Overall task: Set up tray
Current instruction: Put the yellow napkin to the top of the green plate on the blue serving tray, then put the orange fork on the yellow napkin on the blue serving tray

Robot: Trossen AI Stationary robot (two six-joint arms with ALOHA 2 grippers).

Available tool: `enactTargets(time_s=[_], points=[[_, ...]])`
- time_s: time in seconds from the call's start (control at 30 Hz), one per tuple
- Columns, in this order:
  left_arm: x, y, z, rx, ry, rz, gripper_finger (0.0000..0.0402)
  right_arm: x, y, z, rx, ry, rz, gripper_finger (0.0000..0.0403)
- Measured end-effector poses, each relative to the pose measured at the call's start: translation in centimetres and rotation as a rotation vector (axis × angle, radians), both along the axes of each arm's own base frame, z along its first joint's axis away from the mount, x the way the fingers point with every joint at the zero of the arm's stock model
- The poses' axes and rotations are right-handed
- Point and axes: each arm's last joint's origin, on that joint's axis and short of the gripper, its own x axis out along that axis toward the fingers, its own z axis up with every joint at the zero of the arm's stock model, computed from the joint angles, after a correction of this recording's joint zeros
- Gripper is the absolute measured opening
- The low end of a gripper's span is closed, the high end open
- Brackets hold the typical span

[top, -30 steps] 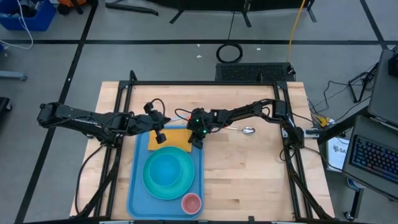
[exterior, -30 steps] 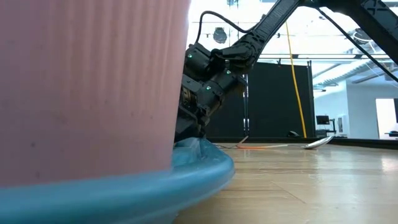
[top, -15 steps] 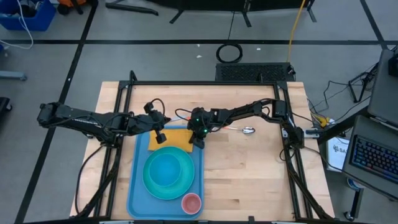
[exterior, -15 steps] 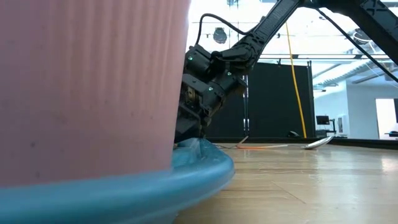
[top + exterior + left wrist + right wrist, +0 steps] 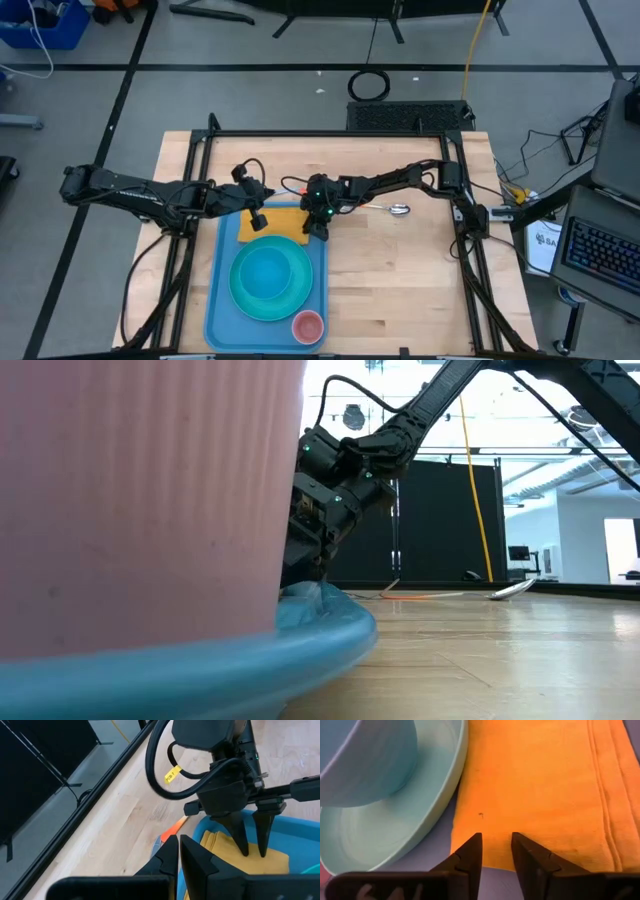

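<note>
The light-blue tray [image 5: 222,310] lies on the wooden table. It carries a turquoise plate [image 5: 270,280] with a blue bowl [image 5: 370,760] in it, a pink cup [image 5: 307,326] at its near end, and a folded orange-yellow cloth [image 5: 275,220] lying flat at its far end. My right gripper [image 5: 496,847] is open and points down at the cloth's right part [image 5: 252,851]. My left gripper [image 5: 178,851] is shut and hangs above the cloth's left side, holding nothing. My right gripper's fingertips [image 5: 243,851] stand open at the surface of the cloth [image 5: 535,785], slanting down from the table's right and far side. I cannot tell whether they touch it. The cloth lies flat on the tray, with nothing pinched.
A metal spoon [image 5: 398,209] lies on the bare wood to the right of the tray, on the near side of my right arm. The pink cup [image 5: 140,490] fills the left of the low view. To the right of the tray [image 5: 300,640] there is open table.
My right gripper has stayed over the cloth, and its wrist has tipped slightly. The cloth, the plate and the cup lie as before.
</note>
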Motion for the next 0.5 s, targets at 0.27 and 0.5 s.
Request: enactTargets(time_s=[0.27,0.5], points=[[0.0,0.0,0.0,-0.001,0.002,0.000,0.0021,-0.2,0.3,1.2,-0.019,-0.019,0.013,0.0111],[0.0,0.0,0.0,-0.001,0.002,0.000,0.0021,-0.2,0.3,2.5,-0.037,-0.061,0.029,0.0111]])
